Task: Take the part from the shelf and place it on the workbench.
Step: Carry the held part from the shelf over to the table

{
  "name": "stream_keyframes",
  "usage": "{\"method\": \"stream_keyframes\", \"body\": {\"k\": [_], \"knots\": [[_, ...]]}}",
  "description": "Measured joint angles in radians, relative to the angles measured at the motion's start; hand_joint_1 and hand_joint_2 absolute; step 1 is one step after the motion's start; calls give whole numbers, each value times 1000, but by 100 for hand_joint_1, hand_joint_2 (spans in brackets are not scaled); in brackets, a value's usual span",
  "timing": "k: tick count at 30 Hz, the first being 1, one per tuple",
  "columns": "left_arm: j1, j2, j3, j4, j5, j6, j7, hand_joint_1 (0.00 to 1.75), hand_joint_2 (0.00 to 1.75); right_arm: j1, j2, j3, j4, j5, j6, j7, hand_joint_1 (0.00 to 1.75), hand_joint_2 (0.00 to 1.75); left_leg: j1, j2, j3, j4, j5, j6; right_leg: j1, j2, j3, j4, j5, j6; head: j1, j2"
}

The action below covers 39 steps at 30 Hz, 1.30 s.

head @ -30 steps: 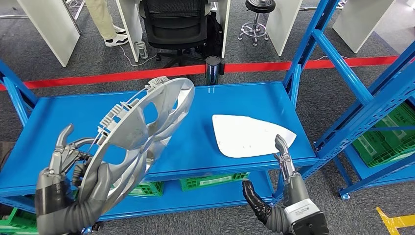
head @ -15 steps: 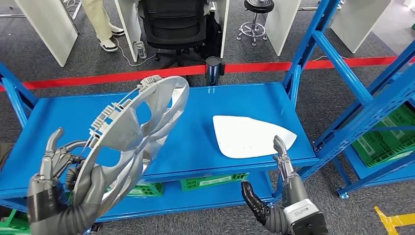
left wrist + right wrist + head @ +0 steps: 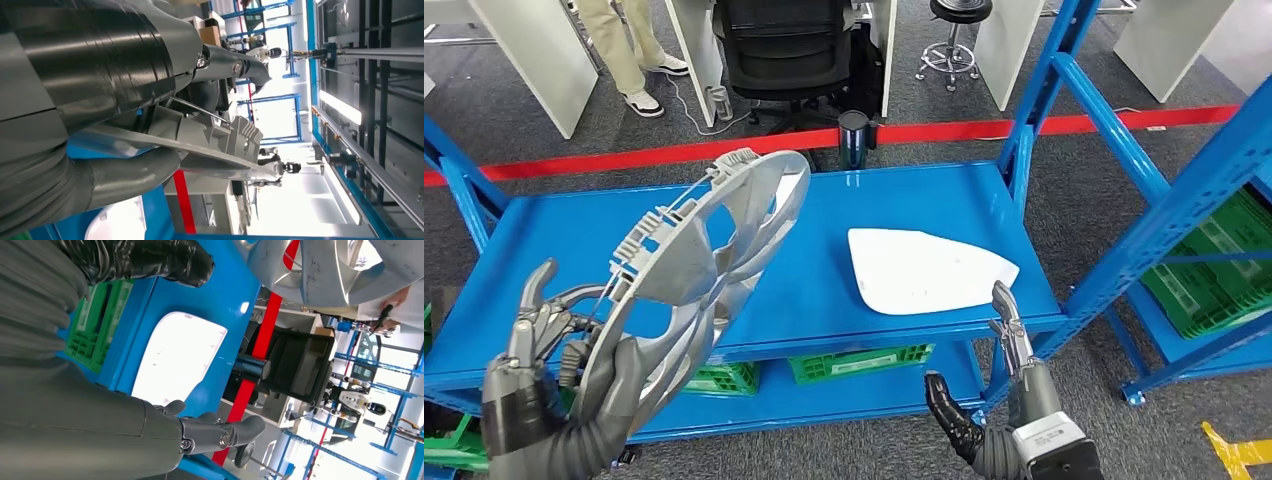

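Left hand clamped on silver wheel cover, held tilted above blue shelf, long axis toward 1 o'clock. Right hand spread, nothing held; white panel lying at its 11 o'clock.

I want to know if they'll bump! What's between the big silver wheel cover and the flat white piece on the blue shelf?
Nothing: in the head view only bare blue shelf separates the silver wheel cover from the flat white panel.

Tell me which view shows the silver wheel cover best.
Head view: the whole wheel cover shows, tilted, held by the left hand. Left wrist view catches its rim edge-on; right wrist view shows part of it.
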<state>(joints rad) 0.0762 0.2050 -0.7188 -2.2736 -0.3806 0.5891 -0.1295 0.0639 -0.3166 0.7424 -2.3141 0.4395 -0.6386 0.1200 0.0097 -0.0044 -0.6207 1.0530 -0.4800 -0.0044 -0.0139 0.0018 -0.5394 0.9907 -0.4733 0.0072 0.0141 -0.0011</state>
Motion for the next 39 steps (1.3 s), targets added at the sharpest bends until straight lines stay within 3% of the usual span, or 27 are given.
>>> {"method": "stream_keyframes", "body": {"k": [2, 4, 5, 6, 8, 10, 13, 14, 15, 16, 18, 19, 20, 21, 23, 25, 27, 29, 31, 33, 34, 35, 36, 37, 39], "knots": [[0, 4, -5, -3, -5, 1, 1, 175, 175, 0, 0, 0, 1, 0, 0, 0, 0, 175, 4, 1, -45, 121, -75, -6, 0, -2, -12, -1, 11, -7, -14, 0], [0, 7, -10, -5, -6, 2, 1, 175, 175, 1, 0, 0, 2, -1, 0, 0, 0, 175, 7, 1, -74, 223, -120, -11, 0, -3, -30, 2, 22, -6, -24, 0], [0, 9, -12, -5, -7, 2, 2, 175, 175, 1, 0, 0, 2, -1, 0, 0, 0, 175, 8, 1, -62, 219, -116, -12, 0, -3, -39, 5, 26, -4, -28, 0], [0, 10, -14, -5, -8, 3, 3, 175, 175, 1, 0, 0, 3, -2, 0, 0, 0, 175, 9, 1, -30, 178, -96, -12, -1, -3, -47, 9, 30, -2, -31, 0], [-1, 13, -17, -5, -15, 3, 12, 175, 175, 1, 0, 0, 3, -2, 0, 0, 0, 175, 10, 1, 57, 42, -59, -10, -1, -1, -60, 19, 36, 6, -38, 0], [-1, 15, -19, -6, -29, 4, 28, 175, 175, 1, 0, 0, 3, -2, -1, -1, 0, 175, 8, -1, 99, -39, -47, -2, 1, 1, -68, 26, 43, 19, -40, 0], [-1, 17, -24, -7, -50, 4, 47, 175, 175, 2, -2, 0, 3, -1, -1, -2, 0, 175, 3, -1, 91, -46, -36, 19, -2, 3, -72, 22, 56, 39, -33, 0], [-1, 17, -26, -7, -56, 4, 50, 175, 175, 2, -3, 0, 3, -1, -1, -2, 0, 175, 4, 0, 91, -47, -28, 26, -3, 2, -80, 30, 47, 44, -32, 0], [-1, 18, -27, -7, -61, 4, 53, 175, 175, 3, -4, 0, 3, 0, -1, -2, 0, 175, 6, 2, 88, -49, -21, 33, -4, 2, -91, 49, 25, 48, -28, 0], [-1, 18, -28, -7, -65, 5, 54, 175, 175, 3, -6, 1, 3, 1, -1, -2, 0, 175, 6, 4, 82, -50, -12, 39, -4, 2, -108, 93, -16, 51, -22, 0], [-1, 19, -31, -7, -69, 5, 56, 175, 175, 3, -7, 1, 3, 2, -1, -2, 0, 175, 1, 5, 63, -48, 5, 44, -3, 1, -142, 216, -107, 51, -6, 0], [-1, 19, -33, -7, -70, 6, 57, 175, 175, 3, -7, 1, 3, 2, -1, -2, 0, 175, -3, 5, 49, -47, 14, 47, -2, 1, -149, 268, -135, 49, -1, 0], [-1, 20, -34, -7, -71, 6, 58, 175, 175, 3, -7, 1, 3, 3, -1, -2, 0, 175, -7, 5, 37, -45, 21, 48, 1, 1, -139, 284, -139, 44, 3, 0], [-1, 20, -35, -7, -71, 6, 59, 175, 175, 3, -7, 1, 3, 4, -1, -2, 0, 175, -11, 5, 26, -43, 28, 49, 5, 1, -112, 263, -125, 37, 6, 0], [-1, 20, -36, -7, -72, 7, 60, 175, 175, 2, -8, 1, 3, 5, -1, -2, 0, 175, -19, 4, 12, -41, 39, 51, 17, 1, -20, 132, -83, 10, 11, 0], [-1, 20, -37, -7, -72, 9, 59, 175, 175, -1, -8, 1, 2, 6, 0, -2, 0, 175, -21, 6, 3, -40, 53, 46, 29, -2, 47, 23, -64, -9, 7, 0], [-1, 20, -37, -8, -73, 12, 59, 175, 175, -2, -9, 2, 2, 7, 0, -2, 0, 175, -15, 9, -2, -43, 67, 36, 36, -4, 52, -2, -55, -14, 6, 0], [-1, 21, -37, -8, -73, 15, 59, 175, 175, -2, -9, 2, 2, 7, 1, -2, 0, 175, -13, 8, -7, -39, 63, 26, 33, -6, 45, -21, -35, -19, 12, 0], [-1, 23, -38, -9, -73, 16, 59, 175, 175, -3, -10, 2, 2, 6, 2, -2, 0, 175, -10, 6, -30, 16, -3, 16, 24, -11, 39, -36, -11, -23, 6, 0], [0, 25, -39, -10, -73, 18, 59, 175, 175, -3, -10, 3, 2, 5, 2, -1, 0, 175, -1, 5, -64, 135, -96, 3, 21, -12, 18, -35, 11, -24, -6, 0], [0, 26, -39, -10, -73, 18, 60, 175, 175, -2, -10, 3, 2, 4, 3, -1, 0, 175, 4, 5, -72, 190, -118, -3, 19, -13, 4, -33, 21, -21, -10, 0], [0, 27, -40, -10, -73, 19, 60, 175, 175, -2, -10, 4, 3, 3, 4, -1, 0, 175, 10, 5, -70, 223, -118, -9, 16, -13, -11, -29, 31, -17, -14, 0], [0, 28, -41, -10, -72, 20, 61, 175, 175, -2, -10, 5, 3, 2, 5, -1, 0, 175, 15, 5, -51, 222, -97, -14, 13, -13, -27, -24, 39, -12, -16, 0], [0, 29, -42, -10, -72, 21, 61, 175, 175, -3, -10, 6, 3, 1, 7, -1, 0, 175, 20, 6, -15, 186, -68, -20, 8, -13, -43, -16, 47, -6, -17, 0], [0, 29, -43, -10, -71, 23, 61, 175, 175, -3, -10, 7, 3, 0, 11, -1, 0, 175, 26, 4, 82, 53, -46, -33, 0, -12, -73, 5, 57, 8, -23, 0]]}}
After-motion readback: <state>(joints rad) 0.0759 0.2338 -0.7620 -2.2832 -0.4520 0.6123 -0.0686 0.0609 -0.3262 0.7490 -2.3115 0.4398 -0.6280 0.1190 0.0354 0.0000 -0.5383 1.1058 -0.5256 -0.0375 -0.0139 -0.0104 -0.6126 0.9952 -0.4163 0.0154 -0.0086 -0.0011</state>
